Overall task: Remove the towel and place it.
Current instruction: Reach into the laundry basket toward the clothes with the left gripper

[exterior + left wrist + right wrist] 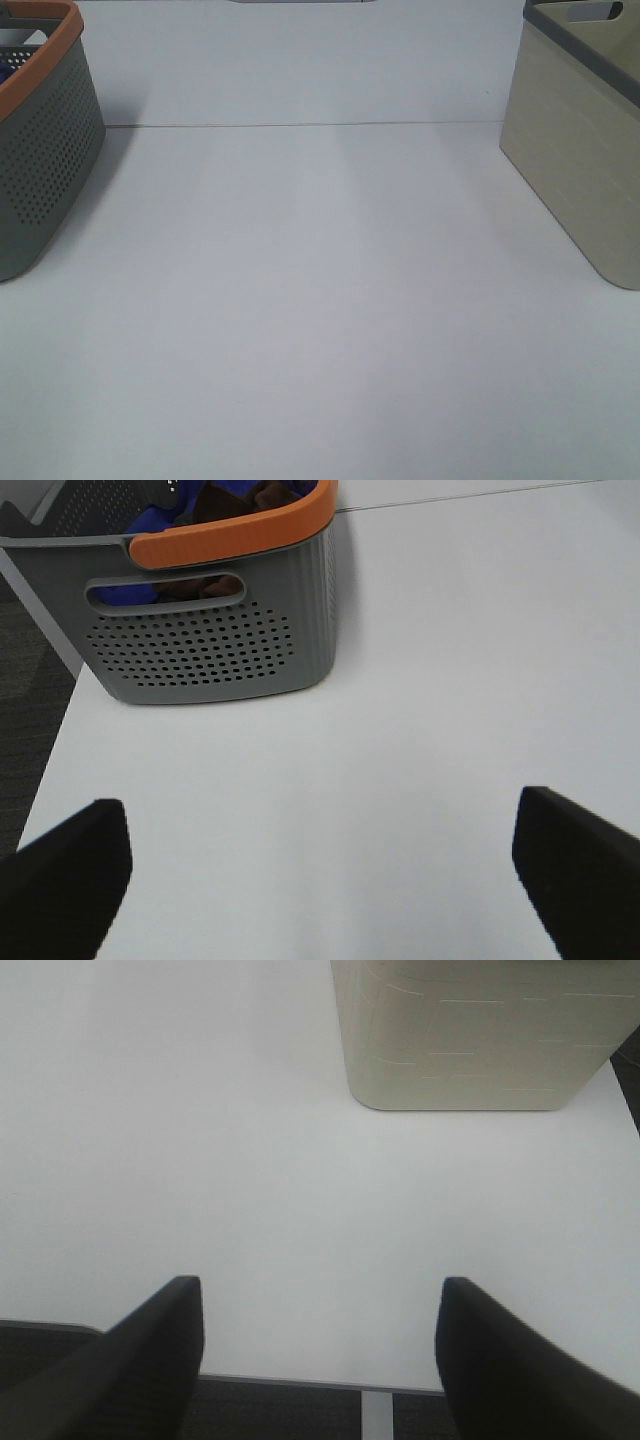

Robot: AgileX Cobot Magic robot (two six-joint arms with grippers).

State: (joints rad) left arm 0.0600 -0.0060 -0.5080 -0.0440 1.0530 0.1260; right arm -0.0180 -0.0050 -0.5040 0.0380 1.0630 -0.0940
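Observation:
The towel (272, 494) is a dark reddish-brown cloth lying inside the grey basket with the orange rim (230, 535), among blue cloth (160, 518); a bit of it shows through the handle slot. My left gripper (318, 830) is open and empty over the bare table, a good way short of that basket. My right gripper (320, 1300) is open and empty above the table's near edge, facing the beige basket (470, 1040). Neither gripper shows in the exterior high view, and the towel is hidden there.
The grey perforated basket (45, 160) stands at the table's far left. The beige basket with a grey rim (580, 160) stands at the far right. White tabletop (320, 300) lies between them. Dark floor shows past the table edge (300, 1380).

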